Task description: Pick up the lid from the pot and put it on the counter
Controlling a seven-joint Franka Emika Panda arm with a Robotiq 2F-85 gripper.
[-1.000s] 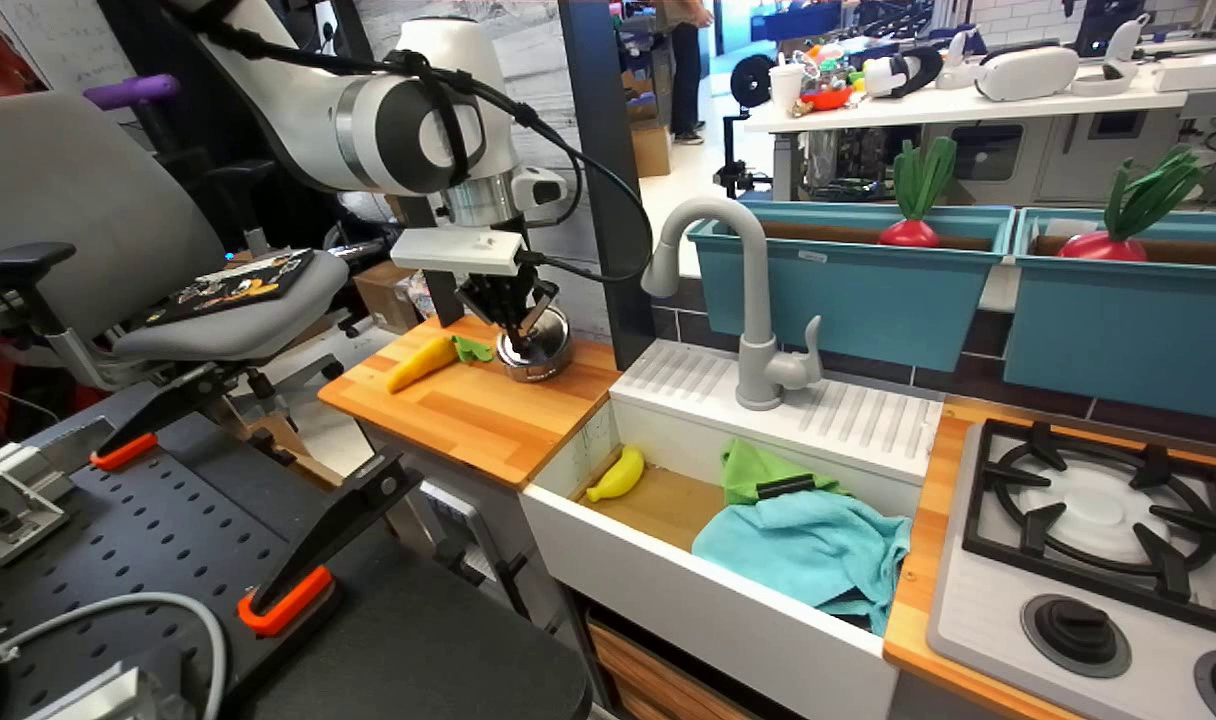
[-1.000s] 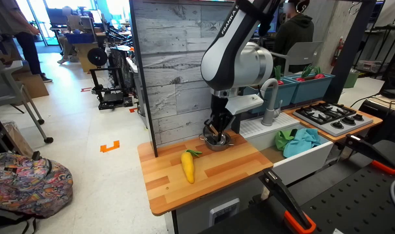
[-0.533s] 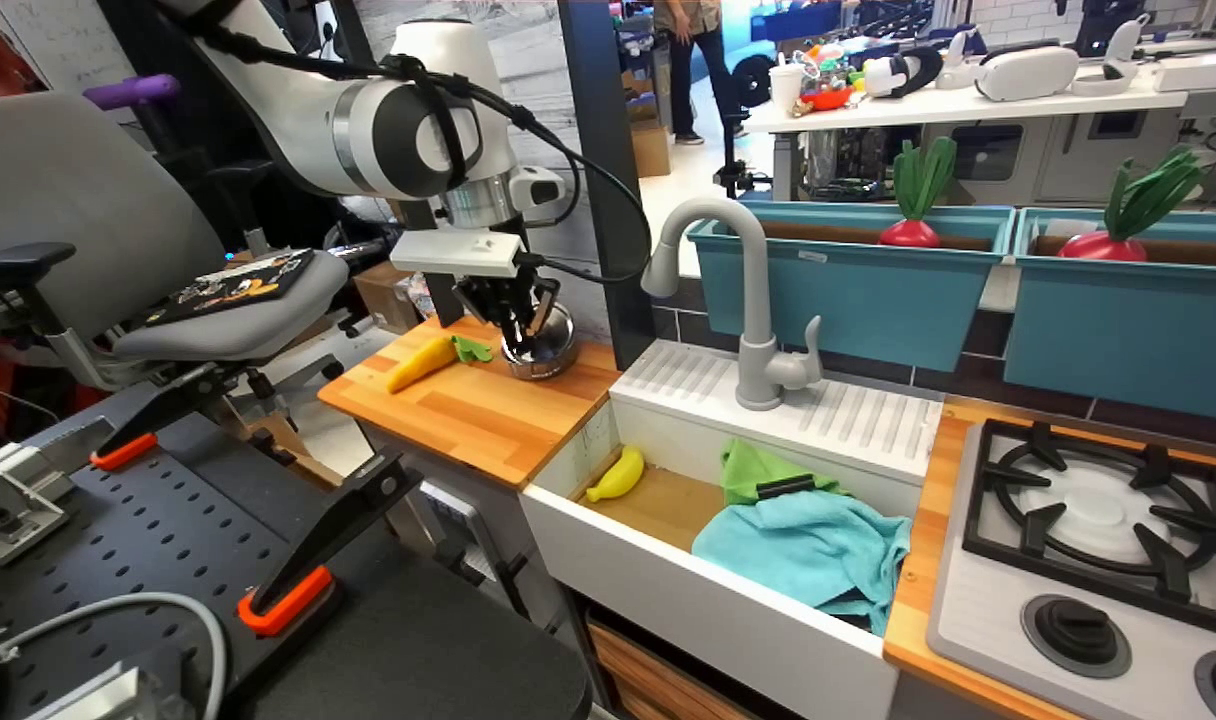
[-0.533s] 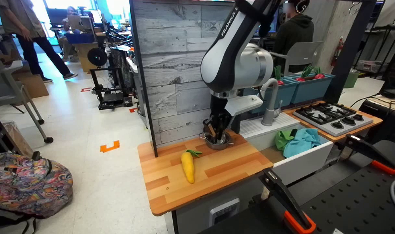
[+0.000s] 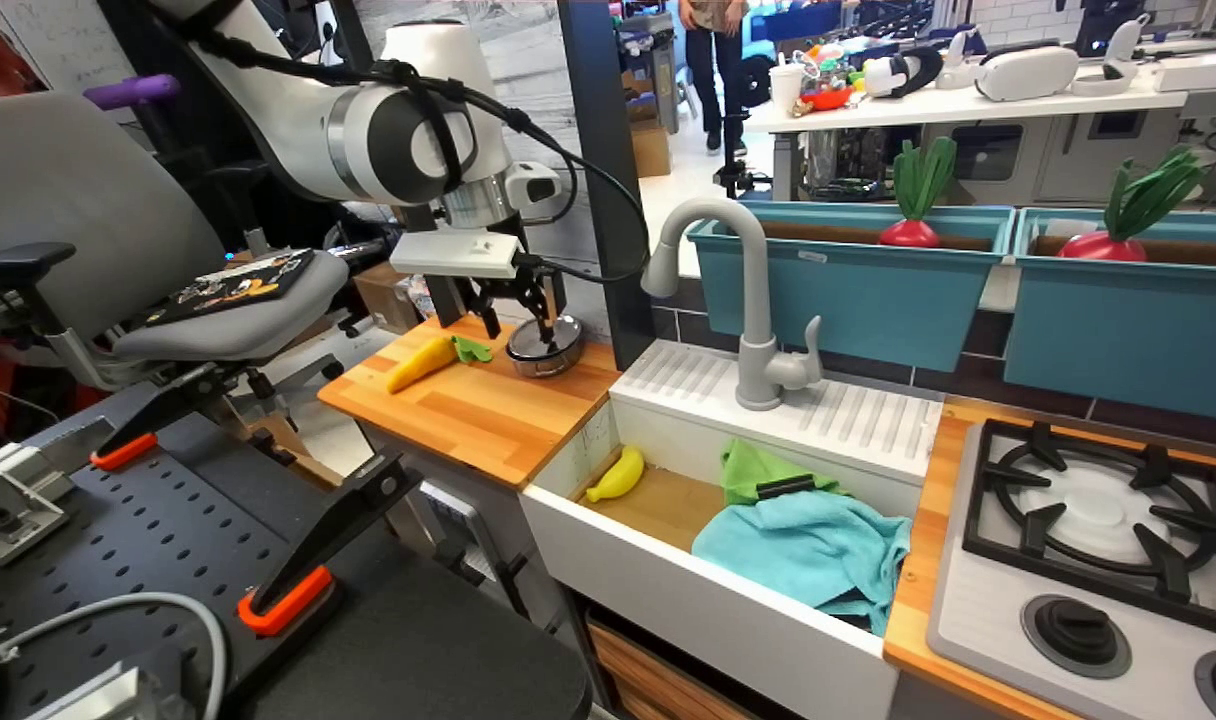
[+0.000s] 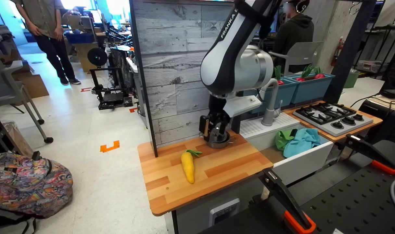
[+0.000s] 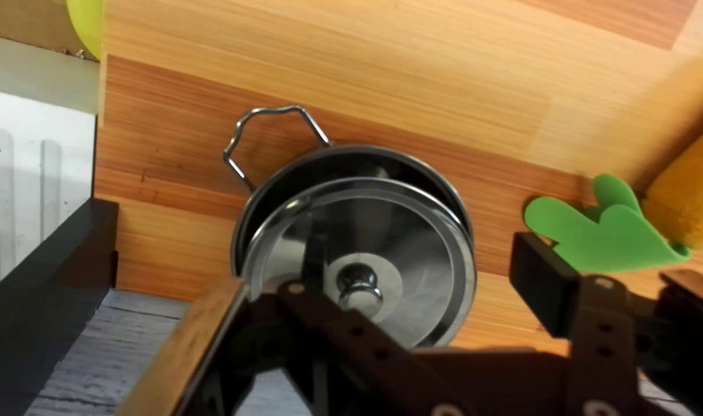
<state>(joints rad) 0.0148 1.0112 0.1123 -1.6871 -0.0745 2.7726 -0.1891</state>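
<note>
Wooden counter (image 5: 468, 410); 1 shiny round lid (image 7: 380, 242) askew on pot (image 5: 551, 367); hand (image 5: 520, 331) spread apart.

"What's new at the gripper (image 5: 521, 335)?"

"Its fingers (image 5: 491, 322) stand wide apart, no longer bunched close together over the lid (image 7: 380, 242) as they are half a second ago."

"And the lid itself?"

"Not propped up so steeply now. It lies flatter across the pot (image 5: 543, 368)."

"Does the pot shift too?"

"Slightly, towards the grey plank wall (image 6: 173, 74)."

"Anything behind?"

"The standing person (image 6: 53, 45) is further right in both exterior views, feet near each other instead of mid-stride."
</note>
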